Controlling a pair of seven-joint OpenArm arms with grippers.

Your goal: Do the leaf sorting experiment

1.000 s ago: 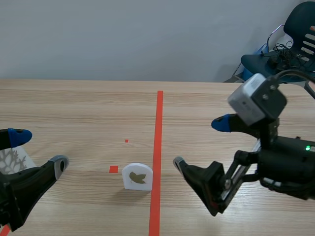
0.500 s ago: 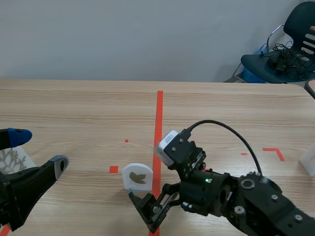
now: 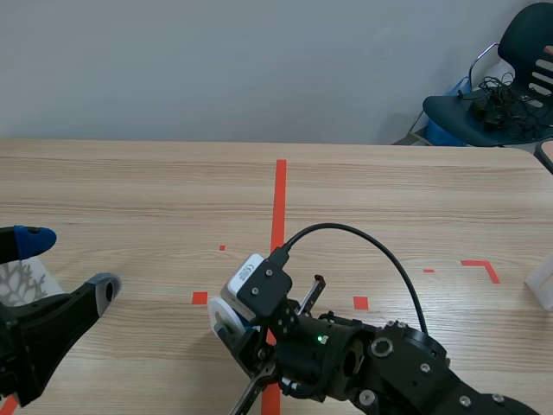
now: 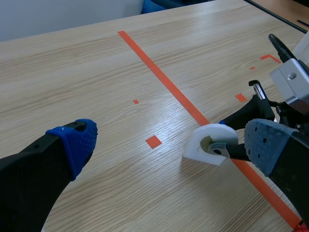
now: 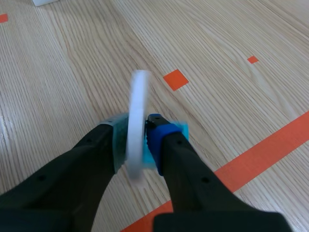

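**Bare wall, wooden bench, one chair at the far right**

A pale wooden bench [image 3: 130, 190] with straight grain fills the near and middle ground, evenly lit, with only soft shadows on it. An orange-red tape line [image 3: 278, 207] runs down its middle from far to near. Behind the far edge stands a plain, light grey-blue wall [image 3: 216, 69]. At the far right is a dark blue chair [image 3: 518, 35], with a tangle of black cables [image 3: 497, 97] on its seat.
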